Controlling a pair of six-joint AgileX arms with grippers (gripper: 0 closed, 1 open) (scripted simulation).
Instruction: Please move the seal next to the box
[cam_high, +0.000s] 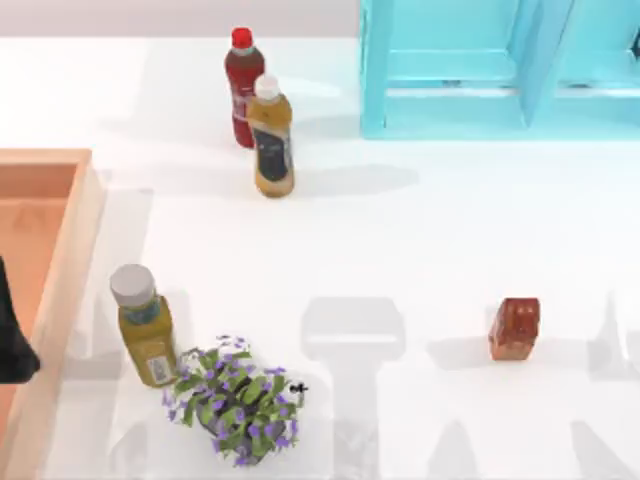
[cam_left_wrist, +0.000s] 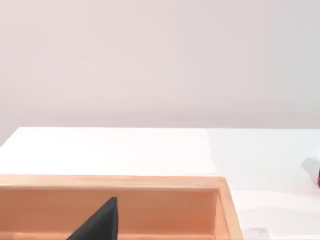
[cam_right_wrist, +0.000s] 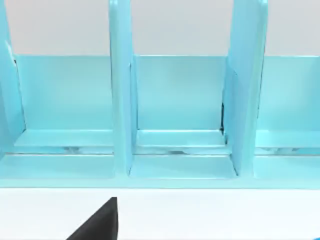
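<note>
Top view: seal (cam_high: 514, 328) stands on the table's right half, well apart from the box (cam_high: 62, 260) at the left edge. Left arm sits over the box, right arm is off to the right facing the blue cabinet (cam_right_wrist: 175, 110). Can't tell either gripper's finger state. Seal's on the right arm's side, so right arm is my pick. Seal is blocky, no clear long axis.

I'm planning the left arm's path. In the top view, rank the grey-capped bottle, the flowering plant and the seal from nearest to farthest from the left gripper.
The left gripper sits over the box at the table's left edge.
1. Grey-capped bottle: just right of the box rim.
2. Flowering plant: further right, near the front edge.
3. Seal: far on the table's right side.
</note>
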